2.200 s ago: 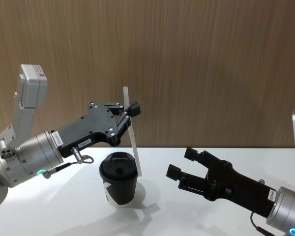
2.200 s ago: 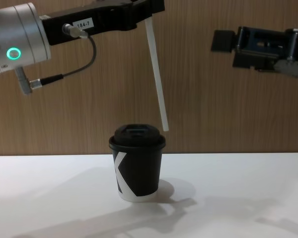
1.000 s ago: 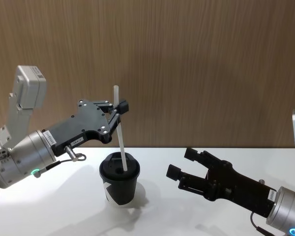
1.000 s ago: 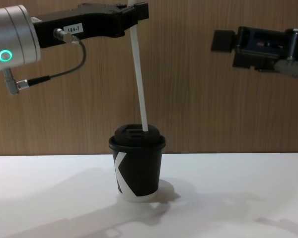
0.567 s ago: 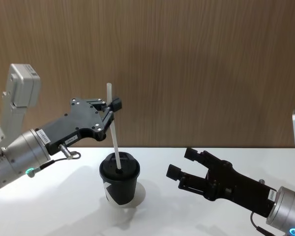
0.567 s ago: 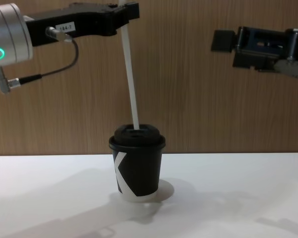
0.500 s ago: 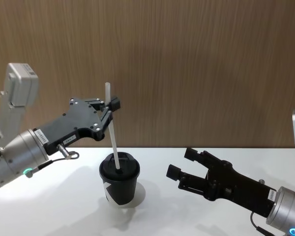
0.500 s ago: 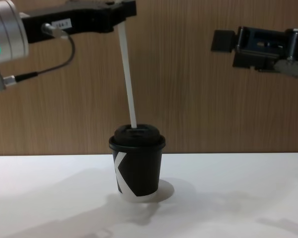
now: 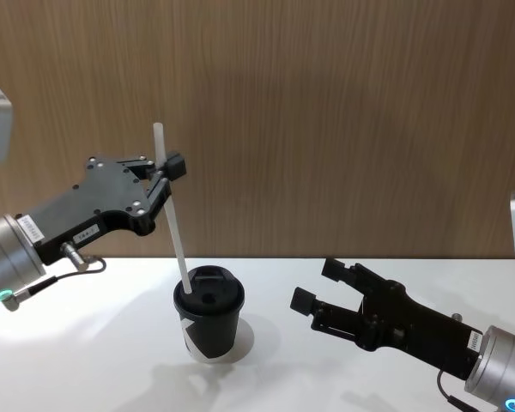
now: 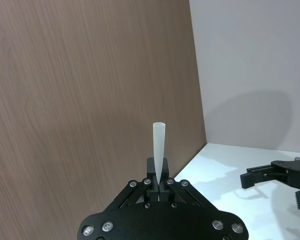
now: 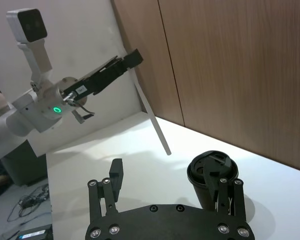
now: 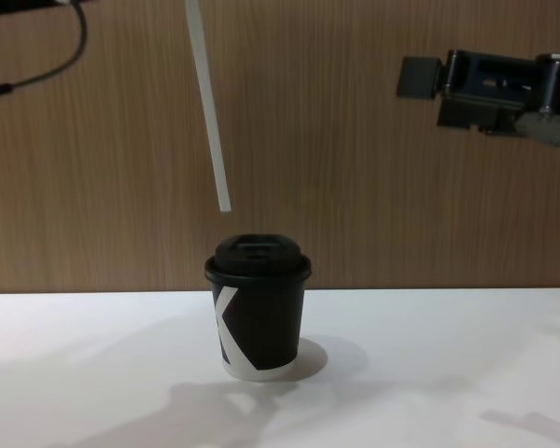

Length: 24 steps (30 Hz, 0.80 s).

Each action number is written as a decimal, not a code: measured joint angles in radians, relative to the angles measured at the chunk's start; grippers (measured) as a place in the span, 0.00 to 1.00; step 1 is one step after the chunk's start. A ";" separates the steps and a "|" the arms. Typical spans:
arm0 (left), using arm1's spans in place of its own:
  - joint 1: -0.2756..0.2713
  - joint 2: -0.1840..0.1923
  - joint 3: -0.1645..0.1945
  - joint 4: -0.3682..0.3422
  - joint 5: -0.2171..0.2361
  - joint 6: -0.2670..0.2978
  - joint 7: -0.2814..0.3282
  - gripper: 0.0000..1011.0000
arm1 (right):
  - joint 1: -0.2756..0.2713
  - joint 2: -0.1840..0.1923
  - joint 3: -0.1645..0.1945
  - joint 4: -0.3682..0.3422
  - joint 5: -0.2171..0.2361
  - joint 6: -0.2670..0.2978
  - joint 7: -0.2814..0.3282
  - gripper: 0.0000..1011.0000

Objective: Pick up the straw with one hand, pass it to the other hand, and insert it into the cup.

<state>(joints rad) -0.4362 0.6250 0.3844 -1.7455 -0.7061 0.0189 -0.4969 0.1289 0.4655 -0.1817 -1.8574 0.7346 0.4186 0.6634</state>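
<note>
My left gripper [image 9: 166, 168] is shut on the white straw [image 9: 173, 225] near its top end, holding it tilted above the table. In the chest view the straw [image 12: 210, 103] ends in the air, above the black lidded cup [image 12: 258, 313] and a little to the left of it, not touching the lid. The cup [image 9: 209, 322] stands upright on the white table [image 9: 326, 378]. The left wrist view shows the straw [image 10: 158, 150] clamped between the fingers. My right gripper [image 9: 318, 284] hovers open to the right of the cup, with nothing in it.
A brown wood-panel wall [image 9: 343, 129] rises right behind the table. In the chest view the right gripper [image 12: 429, 79] hangs high at the upper right. Bare white tabletop lies around the cup on both sides.
The left arm has moved up and to the left. The straw's lower end, which stood at the lid's hole half a second ago, now hangs above the lid. The right arm has not moved.
</note>
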 joint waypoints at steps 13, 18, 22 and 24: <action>0.033 0.032 -0.042 -0.057 -0.040 0.044 0.019 0.00 | 0.000 0.000 0.000 0.000 0.000 0.000 0.000 0.99; 0.043 0.035 -0.050 -0.067 -0.042 0.050 0.029 0.00 | 0.000 0.000 0.000 0.000 0.000 0.000 0.000 0.99; 0.054 0.036 -0.057 -0.073 -0.041 0.054 0.039 0.00 | 0.000 0.000 0.000 0.000 0.000 0.000 0.000 0.99; 0.058 0.036 -0.058 -0.074 -0.040 0.054 0.042 0.00 | 0.000 0.000 0.000 0.000 0.000 0.000 0.000 0.99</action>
<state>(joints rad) -0.3783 0.6609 0.3261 -1.8198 -0.7458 0.0734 -0.4547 0.1289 0.4655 -0.1818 -1.8574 0.7346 0.4186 0.6634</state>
